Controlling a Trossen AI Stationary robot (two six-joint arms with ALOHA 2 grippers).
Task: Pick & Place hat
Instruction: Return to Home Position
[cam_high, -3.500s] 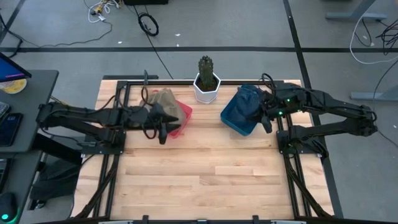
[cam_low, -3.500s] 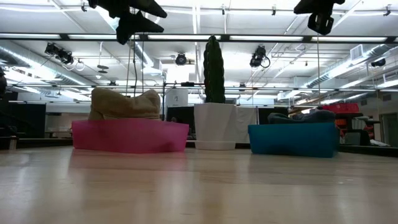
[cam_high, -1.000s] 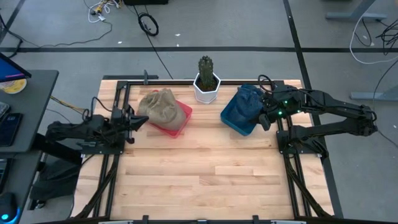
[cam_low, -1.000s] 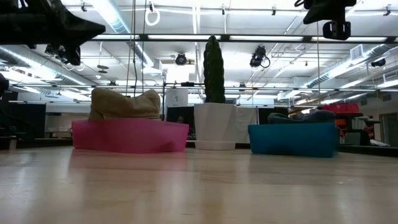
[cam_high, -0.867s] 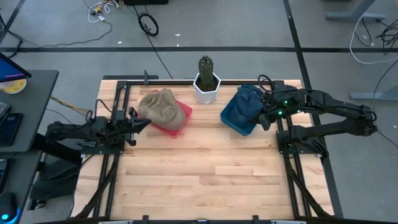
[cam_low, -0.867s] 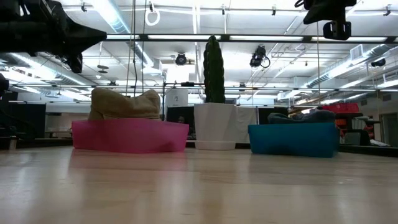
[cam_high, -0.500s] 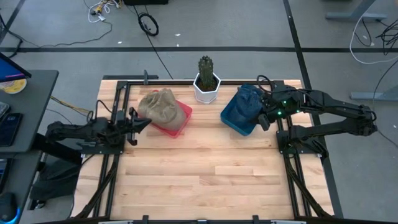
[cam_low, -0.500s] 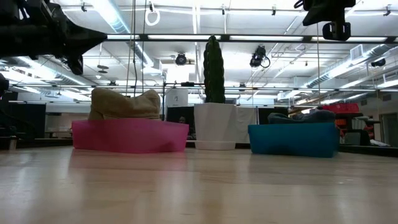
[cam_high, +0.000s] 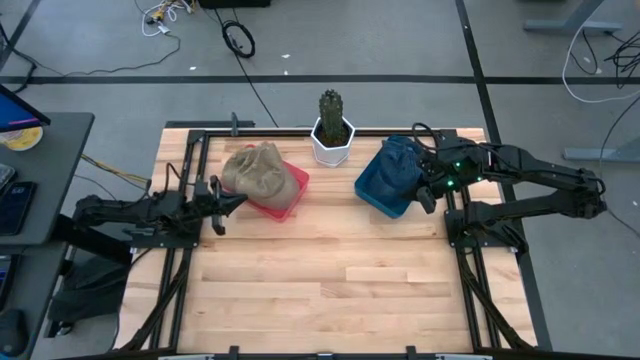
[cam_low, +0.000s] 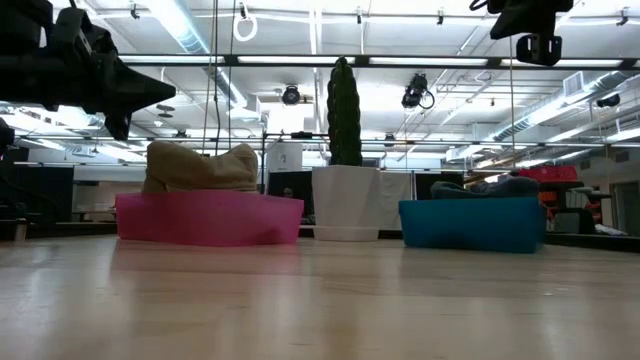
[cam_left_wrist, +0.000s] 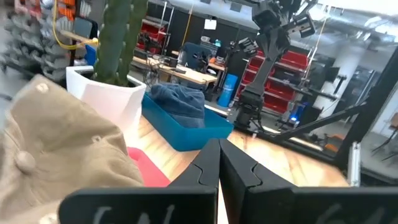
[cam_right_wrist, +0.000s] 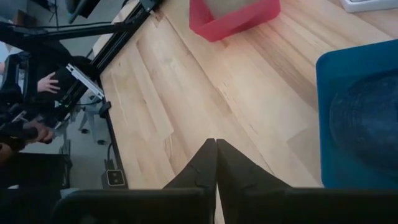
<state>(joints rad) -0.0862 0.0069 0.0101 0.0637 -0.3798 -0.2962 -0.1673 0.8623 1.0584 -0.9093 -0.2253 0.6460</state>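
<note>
Seen from above, the wooden worktop (cam_high: 320, 290) carries three things in a row along its far side. The red bin (cam_high: 283, 207) stands at about 11 o'clock from the worktop's centre. The brown cap (cam_high: 255, 170) sits in it, crown up, bulging well above the rim. At 12 o'clock a cactus (cam_high: 331, 105) stands upright in a white pot (cam_high: 331, 145), between the two bins and touching neither. The blue bin (cam_high: 372, 192) stands at about 1 o'clock. It holds a blue cap (cam_high: 400, 152) of denim cloth, heaped toward the bin's far end; whether more than one cap lies there cannot be told.

The left gripper (cam_high: 236, 199) is at about 10 o'clock, just beside the red bin's 8 o'clock edge and apart from it. It points toward the bin. The low view shows it raised clear of the worktop, higher than the top of the brown cap. In the left wrist view its two dark fingers meet at the tips with nothing between them, so it is closed and empty.

The right gripper (cam_high: 426, 197) hangs at about 2 o'clock, just beside the blue bin's 4 o'clock corner, high above the worktop. In the right wrist view its fingers are also pressed together and hold nothing, aimed down at bare wood next to the bin.
</note>
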